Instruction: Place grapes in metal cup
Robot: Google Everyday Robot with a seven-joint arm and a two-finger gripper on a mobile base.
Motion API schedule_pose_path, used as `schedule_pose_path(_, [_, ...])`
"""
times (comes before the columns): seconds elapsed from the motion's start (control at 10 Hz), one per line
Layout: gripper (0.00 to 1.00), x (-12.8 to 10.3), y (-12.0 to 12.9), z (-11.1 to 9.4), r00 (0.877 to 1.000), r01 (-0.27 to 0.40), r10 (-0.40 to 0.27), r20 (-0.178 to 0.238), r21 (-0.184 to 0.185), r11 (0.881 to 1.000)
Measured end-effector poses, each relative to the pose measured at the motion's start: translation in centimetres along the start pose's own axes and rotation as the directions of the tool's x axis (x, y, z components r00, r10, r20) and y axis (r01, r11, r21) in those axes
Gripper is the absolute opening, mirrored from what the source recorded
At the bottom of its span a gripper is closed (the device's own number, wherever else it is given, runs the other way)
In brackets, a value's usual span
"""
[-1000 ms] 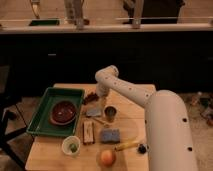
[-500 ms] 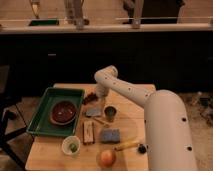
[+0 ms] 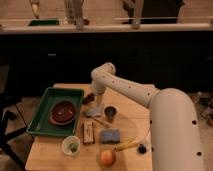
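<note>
Your gripper (image 3: 96,109) hangs low over the table (image 3: 48,157), just left of the metal cup (image 3: 110,112). You cannot tell whether it is open or closed. The grapes (image 3: 89,98) lie on the table just up and left of the gripper, beside the green tray (image 3: 44,102), apparently not yet picked up. You seem to be at the grasping step. Next, settle over the grapes, grip, lift, and carry them a short way right over the metal cup.

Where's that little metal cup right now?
In the camera view, the metal cup stands just right of the gripper hanging beside the green tray, behind the blue sponge.
</note>
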Motion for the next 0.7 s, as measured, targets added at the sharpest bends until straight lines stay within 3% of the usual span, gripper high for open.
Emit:
schedule_pose_path(0.3, [0.80,-0.8,-1.6,0.1,1.000,-0.002,0.000,0.020,0.063,0.998])
schedule_pose_path(0.7, [0.80,-1.0,-3.1,0.5,0.999,-0.022,0.018,0.038,0.109,0.994])
